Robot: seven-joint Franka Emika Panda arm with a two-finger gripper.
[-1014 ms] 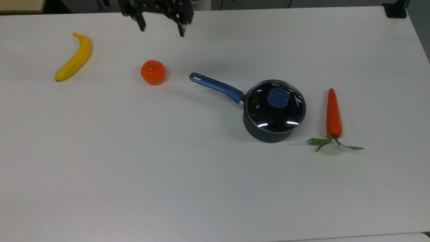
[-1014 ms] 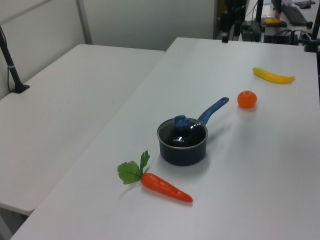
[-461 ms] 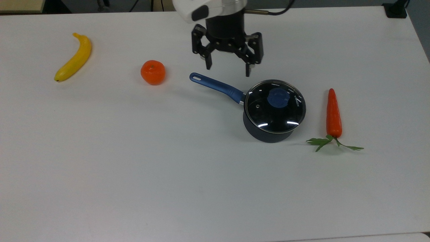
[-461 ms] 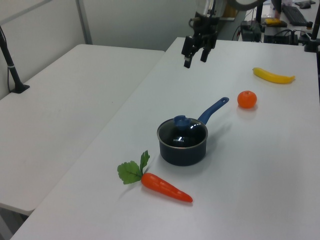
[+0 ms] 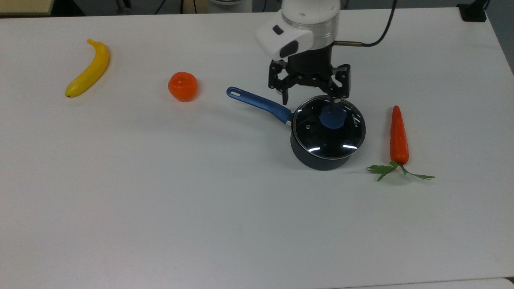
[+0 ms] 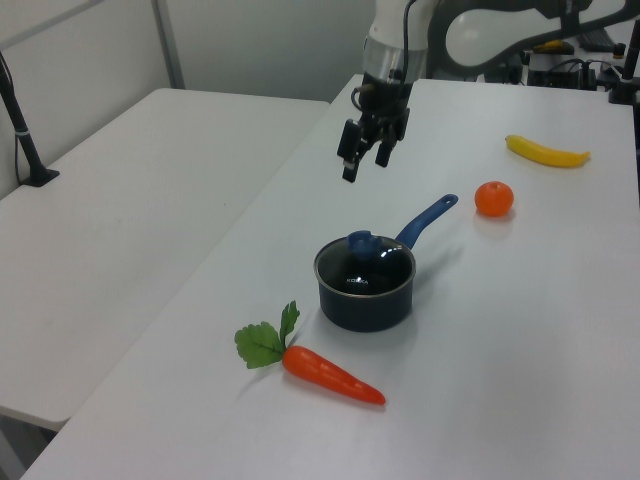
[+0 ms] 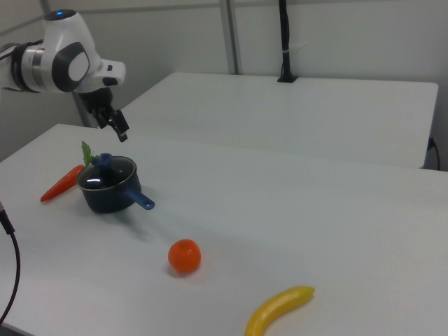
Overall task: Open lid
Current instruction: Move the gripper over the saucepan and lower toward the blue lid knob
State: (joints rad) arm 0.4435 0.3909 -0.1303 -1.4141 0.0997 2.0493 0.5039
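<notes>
The lid (image 5: 321,138) is clear glass with a metal rim and a blue knob (image 5: 333,116), and it sits closed on the dark saucepan (image 5: 321,162). The pan's blue handle (image 5: 259,103) points to the top view's left. My gripper (image 5: 310,98) is open and empty, its fingers pointing down. In the top view it overlaps the lid's far edge. In the left view my gripper (image 6: 363,168) hangs well above and behind the lid (image 6: 364,266). The right view has my gripper (image 7: 117,129) in the air above the lid (image 7: 106,173).
An orange (image 5: 182,86) and a banana (image 5: 88,68) lie at the top view's left. A carrot (image 5: 399,136) with green leaves lies just to the top view's right of the pan. A second white table (image 6: 120,200) adjoins at the left view's left.
My arm has swept from the top view's upper-left edge down and right to the saucepan. The gripper stayed open, and the lid and pan have not moved.
</notes>
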